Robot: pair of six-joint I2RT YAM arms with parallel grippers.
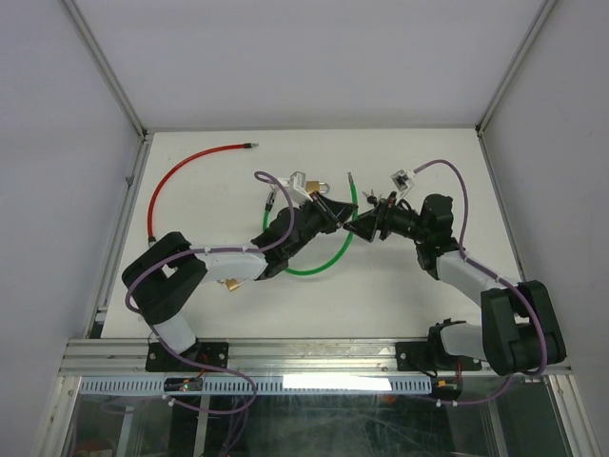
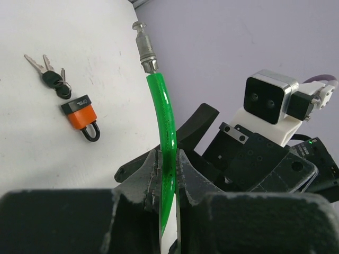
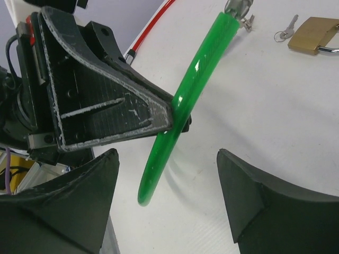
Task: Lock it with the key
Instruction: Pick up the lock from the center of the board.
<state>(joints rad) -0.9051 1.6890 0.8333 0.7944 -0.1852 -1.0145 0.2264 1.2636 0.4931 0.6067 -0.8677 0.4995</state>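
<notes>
Your left gripper (image 2: 168, 159) has its jaws pressed together on the green cable (image 2: 165, 116), pinching it partway along its length. The cable rises out of the jaws, and its metal end fitting (image 2: 145, 46) stands free above the counter (image 1: 381, 295). Your right gripper (image 3: 167, 159) faces the left one near the middle of the counter. Its jaws are spread wide and hold nothing. The green cable runs across the gap just ahead of them and touches neither jaw.

You have two cables. The green one loops from the left jaws back toward the near edge. The red cable (image 1: 176, 176) lies well apart in the far-left part of the counter, curving from the far edge toward the left edge.

You can count three padlocks. The orange padlock (image 2: 85, 117) lies flat with its black shackle closed. The bunch of black-headed keys (image 2: 53, 76) lies just beside it, not in it, with at least two blades showing. One brass padlock (image 3: 312, 34) lies toward the far edge, just beyond the left jaws, with one silver key (image 3: 288, 25) on a ring beside it. Neither gripper touches any key or padlock.
</notes>
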